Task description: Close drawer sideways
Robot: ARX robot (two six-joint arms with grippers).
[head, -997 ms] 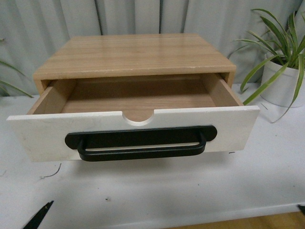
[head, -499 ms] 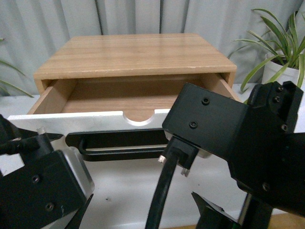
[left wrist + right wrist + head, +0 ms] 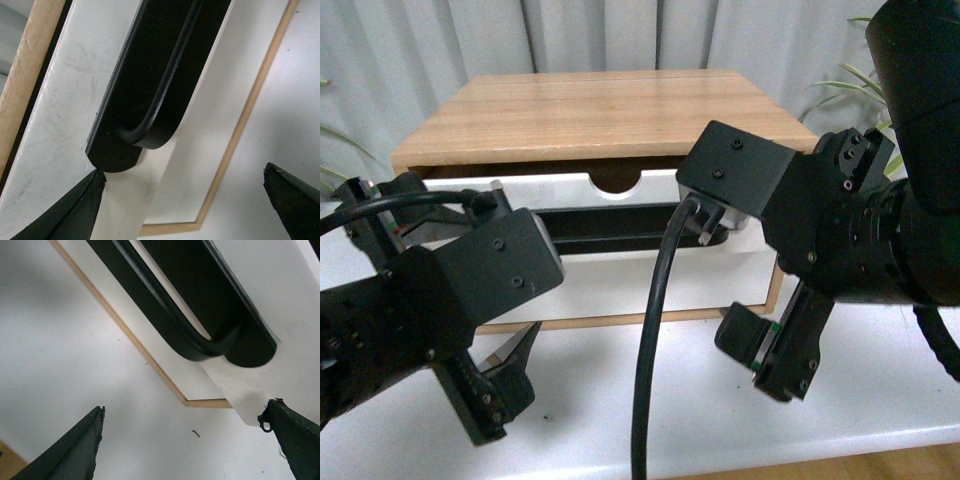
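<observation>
The drawer [image 3: 620,195], with a white front and a semicircular notch, sits pushed in under the wooden cabinet top [image 3: 600,110]. Its black bar handle [image 3: 620,225] runs across the front. My left gripper [image 3: 505,385] is open and empty, low in front of the drawer's left end. In the left wrist view one fingertip [image 3: 95,182] lies right by the handle's end [image 3: 150,90] on the drawer front [image 3: 65,125]. My right gripper [image 3: 767,355] is open and empty by the drawer's right end. The right wrist view shows the handle [image 3: 165,315] and one fingertip [image 3: 275,412] at the front's corner [image 3: 280,305].
Below the drawer is a white panel with a wood rim and no handle [image 3: 620,290]. The cabinet stands on a white table [image 3: 640,400]. A potted plant [image 3: 840,90] shows behind my right arm, and grey curtains hang at the back.
The drawer has gone from wide open to pushed in under the cabinet top. Both arms have come into view and moved forward to the drawer's two ends.
</observation>
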